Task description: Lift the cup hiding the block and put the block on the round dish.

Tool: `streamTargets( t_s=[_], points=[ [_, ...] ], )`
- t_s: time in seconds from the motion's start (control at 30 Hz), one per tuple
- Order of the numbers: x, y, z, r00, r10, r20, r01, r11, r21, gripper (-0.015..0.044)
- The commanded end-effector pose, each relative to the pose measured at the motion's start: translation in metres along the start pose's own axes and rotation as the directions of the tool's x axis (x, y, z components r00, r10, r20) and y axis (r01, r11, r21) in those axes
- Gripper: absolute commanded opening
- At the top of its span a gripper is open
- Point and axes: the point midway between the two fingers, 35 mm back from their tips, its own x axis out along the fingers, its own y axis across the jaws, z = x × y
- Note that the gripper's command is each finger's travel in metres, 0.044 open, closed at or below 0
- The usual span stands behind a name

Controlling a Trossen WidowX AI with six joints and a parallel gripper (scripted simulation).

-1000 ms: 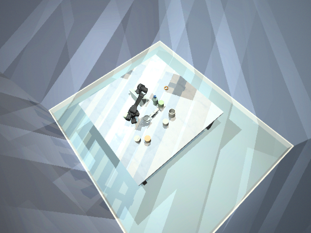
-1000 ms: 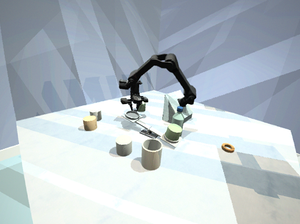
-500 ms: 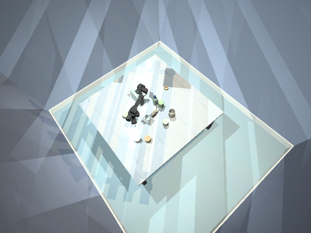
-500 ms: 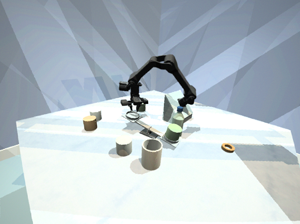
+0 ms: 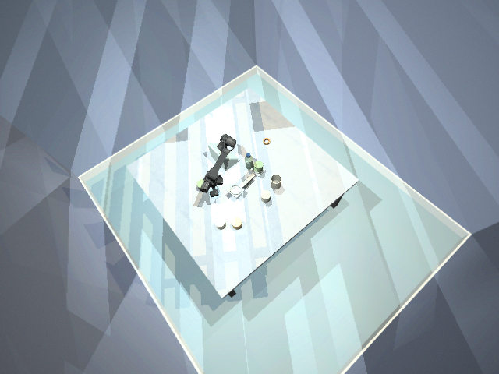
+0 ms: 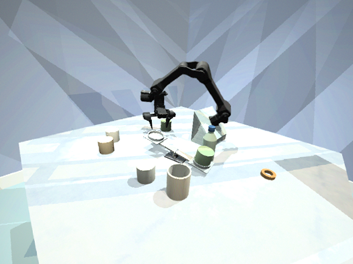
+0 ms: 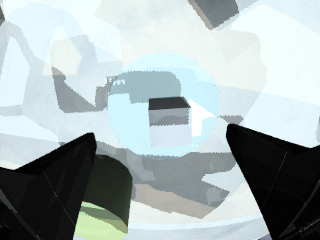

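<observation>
My gripper [image 6: 159, 127] [image 7: 162, 135] is open, its fingertips apart on either side of the block and back from it. The grey block [image 7: 170, 131] sits on the pale blue round dish [image 7: 127, 120], within its rim, untouched by the fingers. One green cup [image 5: 199, 184] [image 6: 165, 125] [image 7: 107, 197] stands on the table beside the dish, partly behind a finger in the wrist view. The other green cup [image 5: 258, 165] [image 6: 203, 156] stands on the lower end of the tilted balance [image 6: 180, 152]. The raised end, with its ring [image 6: 156, 140], has no cup. No cup is above the dish.
A bottle [image 5: 249, 161] [image 6: 209, 141] stands close to the cup on the balance. A pale wedge [image 6: 198, 128] is near the arm's base. Elsewhere are a tan cylinder [image 6: 106, 146], a white one [image 6: 112, 136], a grey one [image 6: 146, 173], a hollow mug [image 6: 177, 186] and an orange ring [image 6: 269, 177].
</observation>
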Motion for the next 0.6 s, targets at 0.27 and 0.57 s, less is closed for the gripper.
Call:
streamTargets(
  t_s=[0.27,0.57],
  points=[
    [-0.071,0.000,-0.001,1.000,-0.029,-0.011,0.029,1.000,-0.004,0.0440],
    [-0.071,0.000,-0.001,1.000,-0.029,-0.011,0.029,1.000,-0.004,0.0440]
  ],
)
